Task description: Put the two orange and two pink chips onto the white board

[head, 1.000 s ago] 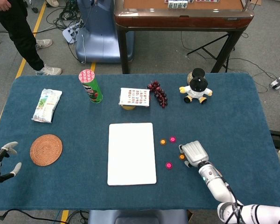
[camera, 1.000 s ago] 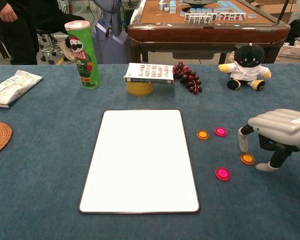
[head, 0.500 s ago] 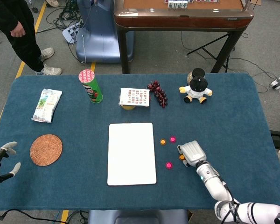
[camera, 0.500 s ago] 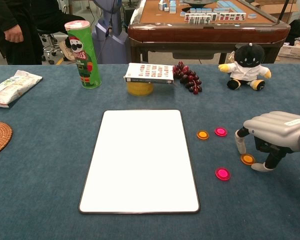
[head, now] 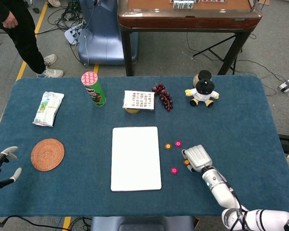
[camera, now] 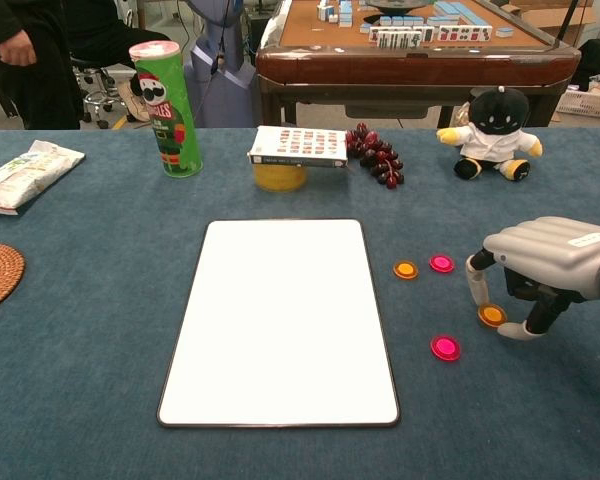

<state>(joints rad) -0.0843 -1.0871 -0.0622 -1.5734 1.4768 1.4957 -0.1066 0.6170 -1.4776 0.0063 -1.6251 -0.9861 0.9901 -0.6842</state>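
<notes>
Along the far side of my blue desk (camera: 80, 330) stands a green chip can (camera: 166, 108) with a pink lid, upright. To its right, a small printed box (camera: 298, 145) rests on a yellow bowl (camera: 279, 176), with a bunch of dark grapes (camera: 378, 155) just beside it. Further right sits a plush toy (camera: 492, 133) in black and white. At my far left lie a snack packet (head: 48, 109) and, nearer me, a round woven coaster (head: 47, 154). Beyond the desk, a person (head: 20, 33) in black stands near a brown mahjong table (camera: 410, 50).
</notes>
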